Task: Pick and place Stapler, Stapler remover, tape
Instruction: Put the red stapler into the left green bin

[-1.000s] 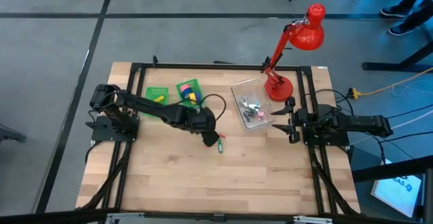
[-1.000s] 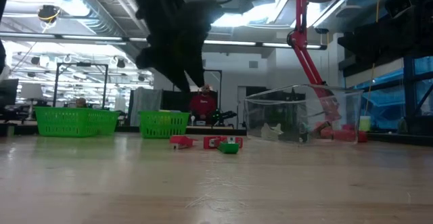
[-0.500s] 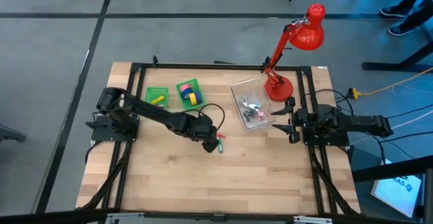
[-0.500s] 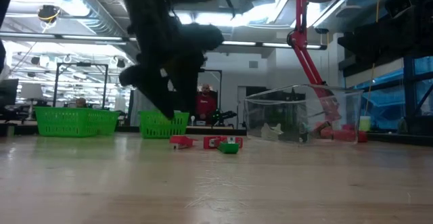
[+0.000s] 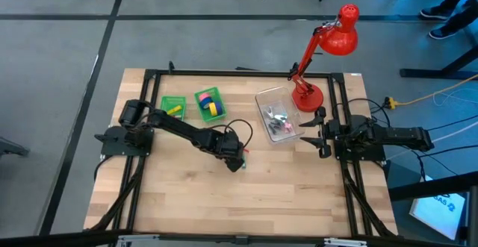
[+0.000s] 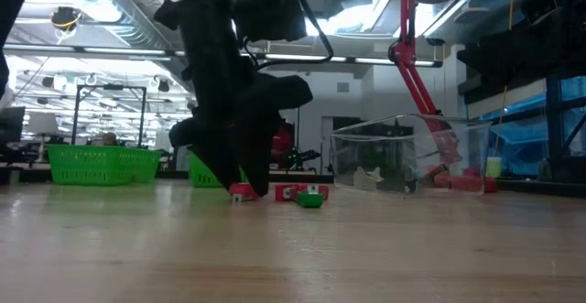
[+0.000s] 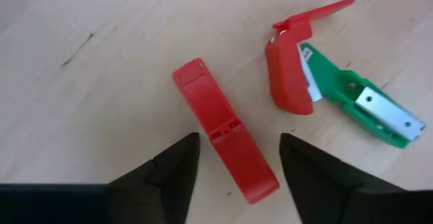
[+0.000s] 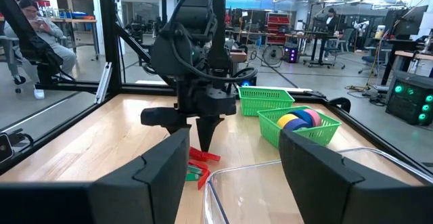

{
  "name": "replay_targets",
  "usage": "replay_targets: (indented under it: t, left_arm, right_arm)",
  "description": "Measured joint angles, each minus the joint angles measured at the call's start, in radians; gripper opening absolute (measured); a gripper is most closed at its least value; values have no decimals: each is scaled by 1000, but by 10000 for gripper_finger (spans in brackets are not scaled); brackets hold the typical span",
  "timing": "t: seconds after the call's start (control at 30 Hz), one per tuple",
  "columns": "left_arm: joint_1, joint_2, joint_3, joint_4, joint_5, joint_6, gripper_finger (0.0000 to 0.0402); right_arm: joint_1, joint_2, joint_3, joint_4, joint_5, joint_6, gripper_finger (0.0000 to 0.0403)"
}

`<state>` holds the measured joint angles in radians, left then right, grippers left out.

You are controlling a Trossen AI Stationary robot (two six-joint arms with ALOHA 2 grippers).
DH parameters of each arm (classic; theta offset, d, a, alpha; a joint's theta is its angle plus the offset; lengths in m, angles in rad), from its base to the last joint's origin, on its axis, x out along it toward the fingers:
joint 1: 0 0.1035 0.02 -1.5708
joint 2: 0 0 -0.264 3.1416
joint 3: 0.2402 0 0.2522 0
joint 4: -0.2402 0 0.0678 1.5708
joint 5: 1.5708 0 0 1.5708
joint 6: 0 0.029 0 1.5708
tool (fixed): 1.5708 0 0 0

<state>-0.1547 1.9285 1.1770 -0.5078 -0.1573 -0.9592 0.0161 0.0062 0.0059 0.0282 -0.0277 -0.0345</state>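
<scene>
Red, flat stapler lies on wood between the left end effector's spread-apart fingers.

No text, label, brand, number or sign can be fully read in any view. A white sheet on the floor beyond the desk's right edge, near the front corner, carries blue letters that can only partly be made out. The red stapler and the green bins show no lettering.
</scene>
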Motion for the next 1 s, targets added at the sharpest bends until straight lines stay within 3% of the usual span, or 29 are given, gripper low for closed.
replay_targets:
  t: [0.27,0.53,1.0]
  left_arm:
    - [1,-6,-1,-56,-18,45,66]
    - [-1,-49,-9,-121,-8,92,63]
    - [62,-310,-6,-353,-49,109,63]
  right_arm:
    - [0,0,0,0,0,0,232]
    - [0,0,0,0,0,0,232]
    - [0,0,0,0,0,0,232]
